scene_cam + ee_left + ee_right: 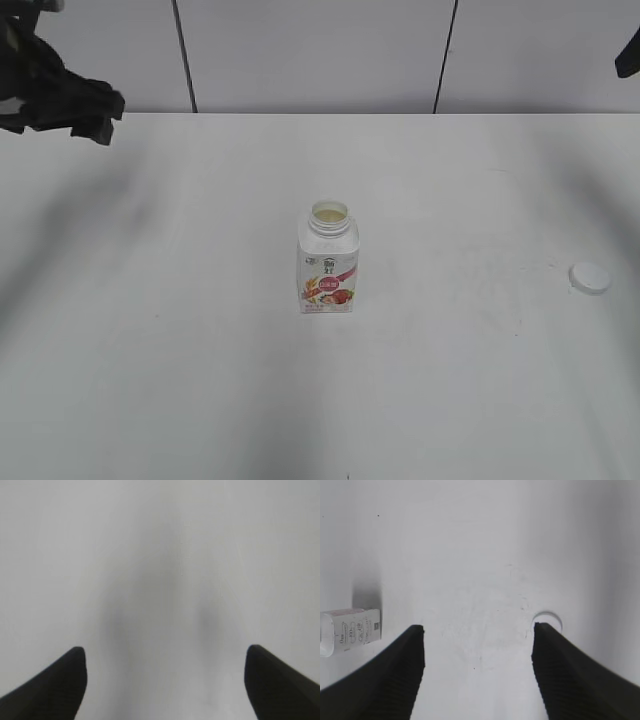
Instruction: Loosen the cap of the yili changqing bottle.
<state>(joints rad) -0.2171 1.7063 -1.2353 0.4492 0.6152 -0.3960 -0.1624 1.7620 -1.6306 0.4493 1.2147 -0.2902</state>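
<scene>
The yili changqing bottle (pixel 327 262) stands upright in the middle of the white table, its neck open with no cap on it. It also shows at the left edge of the right wrist view (pixel 350 630). The white cap (pixel 589 277) lies flat on the table far to the right, apart from the bottle; in the right wrist view (pixel 550 618) it is partly hidden behind a fingertip. My left gripper (pixel 165 652) is open and empty over bare table. My right gripper (pixel 477 627) is open and empty, raised above the table.
The white table (pixel 180 350) runs back to a pale panelled wall (pixel 310 50). The left arm's dark body (pixel 60 95) hangs at the upper left corner; a bit of the right arm (pixel 630 50) shows at the upper right edge.
</scene>
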